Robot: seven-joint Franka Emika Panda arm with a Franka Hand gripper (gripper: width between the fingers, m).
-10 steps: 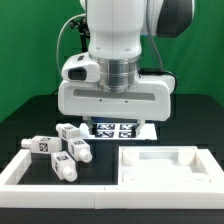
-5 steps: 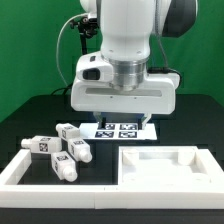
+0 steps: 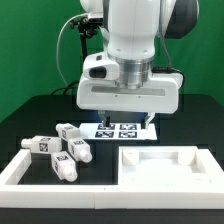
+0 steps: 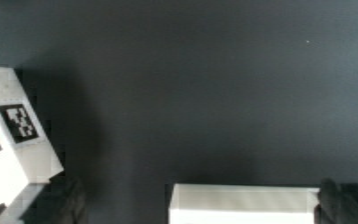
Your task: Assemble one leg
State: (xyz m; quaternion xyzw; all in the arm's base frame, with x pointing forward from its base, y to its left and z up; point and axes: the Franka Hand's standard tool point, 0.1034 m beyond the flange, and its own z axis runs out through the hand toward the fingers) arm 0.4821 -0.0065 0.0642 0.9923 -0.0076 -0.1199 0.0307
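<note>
Four white legs with black-and-white tags lie loose on the black table at the exterior view's left: one [image 3: 38, 146] far left, one [image 3: 68, 131] behind, one [image 3: 80, 150] in the middle and one [image 3: 63, 167] in front. My gripper [image 3: 128, 108] hangs above the table behind them, well clear of all four. Its fingers show below the hand in this view. In the wrist view the gripper [image 4: 208, 208] is open and empty, with its dark fingertips [image 4: 59, 204] wide apart. One leg shows there, at the left.
A large white square tray-like piece [image 3: 190, 158] lies at the exterior view's right; a white edge, probably its rim [image 4: 247, 204], shows between my fingers. The marker board [image 3: 125, 128] lies under the hand. A white U-shaped frame [image 3: 18, 172] borders the front.
The arm has moved toward the exterior view's right and come down a little. The legs and the tray-like piece have not moved.
</note>
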